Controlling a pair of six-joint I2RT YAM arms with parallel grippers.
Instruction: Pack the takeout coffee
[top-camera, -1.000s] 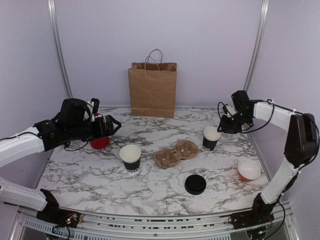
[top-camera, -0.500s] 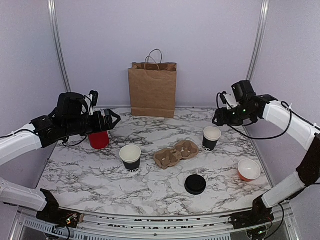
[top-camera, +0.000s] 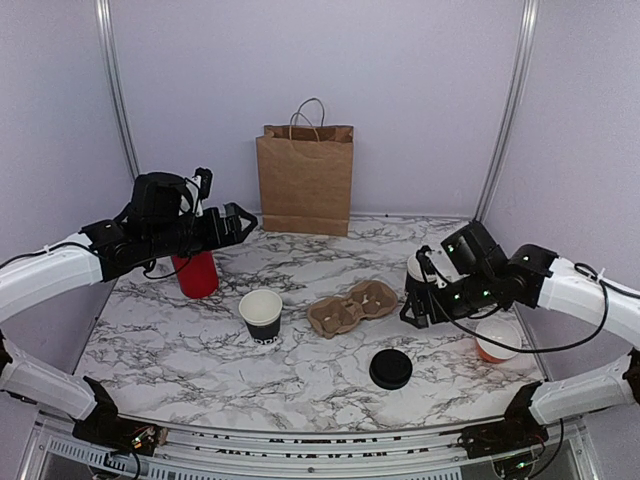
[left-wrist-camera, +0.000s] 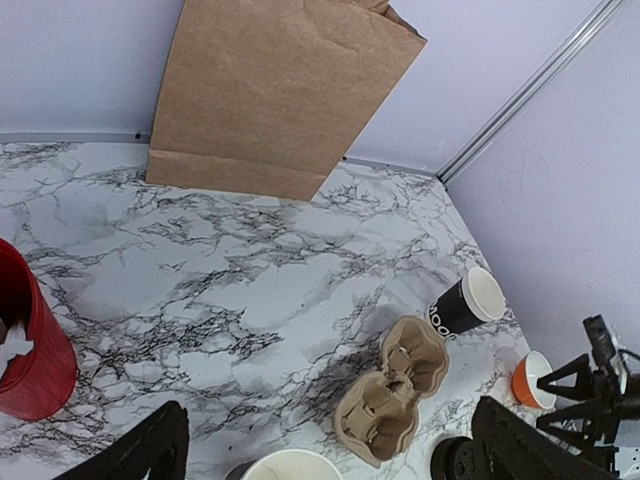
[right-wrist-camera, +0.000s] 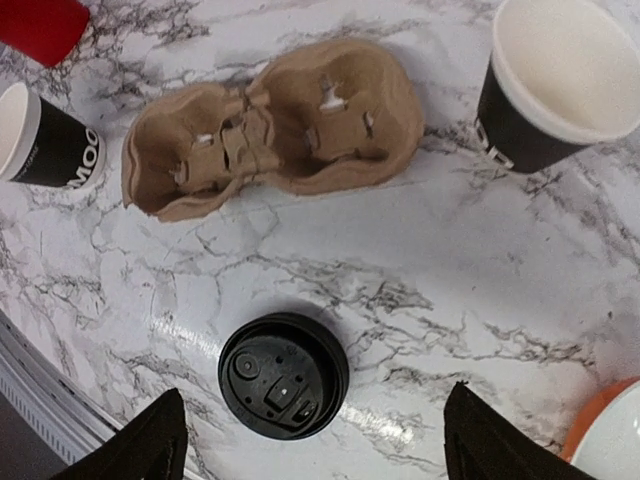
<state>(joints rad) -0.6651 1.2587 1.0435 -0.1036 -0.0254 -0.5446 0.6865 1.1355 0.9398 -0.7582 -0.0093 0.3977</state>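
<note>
Nothing is packed yet. Your small black paper cup with white print (top-camera: 261, 322) stands on the marble surface (top-camera: 180, 340), beside the moulded cardboard carrier (top-camera: 352, 305) and well apart from the brown paper bag (top-camera: 305, 180). The left end effector (top-camera: 245, 222) and right end effector (top-camera: 418, 312) both hang released and empty.

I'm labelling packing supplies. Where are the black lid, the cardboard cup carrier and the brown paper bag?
black lid (right-wrist-camera: 283, 375), right wrist view, its centre.
cardboard cup carrier (right-wrist-camera: 340, 120), right wrist view, its right-hand well.
brown paper bag (top-camera: 305, 185), top external view, front face.
</note>
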